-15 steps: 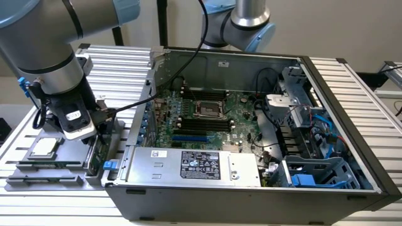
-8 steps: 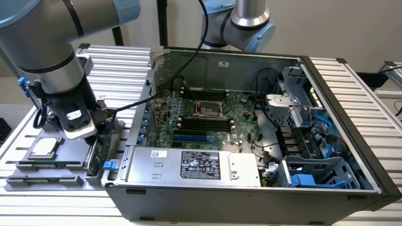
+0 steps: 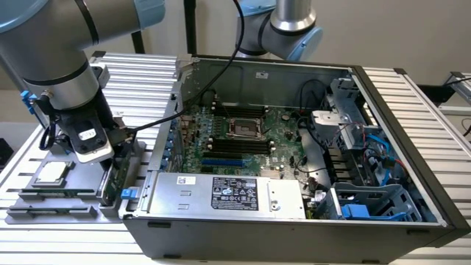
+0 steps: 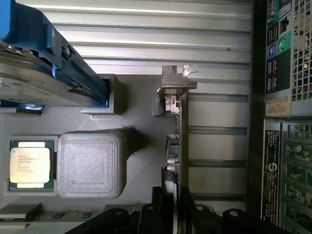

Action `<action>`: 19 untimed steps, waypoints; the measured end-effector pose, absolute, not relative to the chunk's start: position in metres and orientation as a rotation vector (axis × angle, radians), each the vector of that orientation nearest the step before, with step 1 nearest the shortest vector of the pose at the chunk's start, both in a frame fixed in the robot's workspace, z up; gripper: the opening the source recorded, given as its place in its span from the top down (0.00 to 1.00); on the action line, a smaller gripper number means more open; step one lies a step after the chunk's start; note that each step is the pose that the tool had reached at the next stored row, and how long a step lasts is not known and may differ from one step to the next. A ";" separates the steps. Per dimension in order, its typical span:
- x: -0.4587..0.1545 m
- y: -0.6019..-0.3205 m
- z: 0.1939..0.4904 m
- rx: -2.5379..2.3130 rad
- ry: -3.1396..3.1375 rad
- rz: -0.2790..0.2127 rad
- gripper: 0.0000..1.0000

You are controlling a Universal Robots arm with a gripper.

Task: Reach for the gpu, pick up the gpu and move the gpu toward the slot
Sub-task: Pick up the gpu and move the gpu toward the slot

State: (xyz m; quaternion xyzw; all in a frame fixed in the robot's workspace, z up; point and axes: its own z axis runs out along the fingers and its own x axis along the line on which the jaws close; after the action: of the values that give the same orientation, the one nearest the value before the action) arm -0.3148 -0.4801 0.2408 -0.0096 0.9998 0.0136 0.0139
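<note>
The gpu (image 4: 181, 146) is a thin green card seen edge-on, standing upright in a groove of the grey holder tray (image 4: 139, 122). Its silver bracket (image 4: 176, 80) is at the end away from me. My gripper (image 4: 171, 210) straddles the card's near end, one black finger (image 4: 157, 207) against each face, shut on it. In the exterior view the gripper (image 3: 109, 161) is down over the gpu (image 3: 112, 182) on the tray (image 3: 44, 208), at the left of the open computer case (image 3: 294, 237). The blue expansion slot (image 3: 220, 163) lies on the motherboard inside.
A square silver processor chip (image 4: 29, 163) sits in a tray pocket beside a ribbed grey block (image 4: 89, 165). A silver hard drive in a blue frame (image 4: 39, 73) leans in another holder. The case's rear wall (image 4: 282, 122) runs close beside the card. A power supply (image 3: 228, 193) fills the case front.
</note>
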 end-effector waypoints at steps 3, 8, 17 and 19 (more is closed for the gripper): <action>-0.315 -0.480 0.241 -0.030 3.114 0.042 0.74; -0.314 -0.480 0.241 -0.030 3.116 0.043 0.74; -0.313 -0.480 0.247 -0.030 3.123 0.043 0.74; -0.312 -0.480 0.249 -0.030 3.125 0.043 0.74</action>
State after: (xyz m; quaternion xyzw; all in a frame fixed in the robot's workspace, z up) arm -0.3124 -0.4801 0.2489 -0.0095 0.9998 0.0136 0.0082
